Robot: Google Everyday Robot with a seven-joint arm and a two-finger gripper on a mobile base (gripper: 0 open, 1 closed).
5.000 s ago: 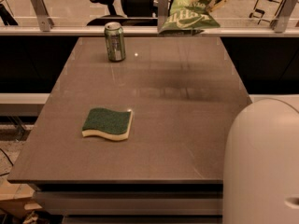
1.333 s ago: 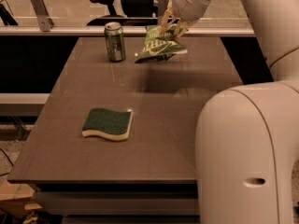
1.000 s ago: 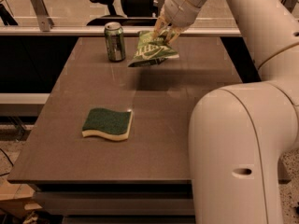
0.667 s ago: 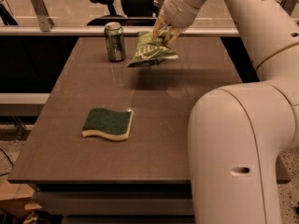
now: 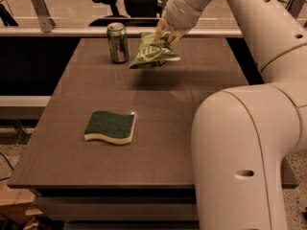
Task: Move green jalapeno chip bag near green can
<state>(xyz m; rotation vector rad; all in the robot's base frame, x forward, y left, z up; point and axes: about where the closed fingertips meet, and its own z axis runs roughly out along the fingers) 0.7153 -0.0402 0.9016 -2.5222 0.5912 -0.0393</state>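
End effector [image 5: 166, 32] opening on top of green jalapeno chip bag [image 5: 153, 52]. Bag now hanging above tabletop [image 5: 158, 143], just at 3 o'clock of green can [image 5: 117, 42], no longer over far edge as five seconds back. Sponge [image 5: 110, 127] lying unmoved at 6 o'clock of can. Fingertips partly buried in bag folds. White arm body [image 5: 240, 157] hiding tabletop's near right corner.

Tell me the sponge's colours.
Sponge: dark green top, pale yellow underside; camera view. The gripper is releasing the green jalapeno chip bag near the green can.
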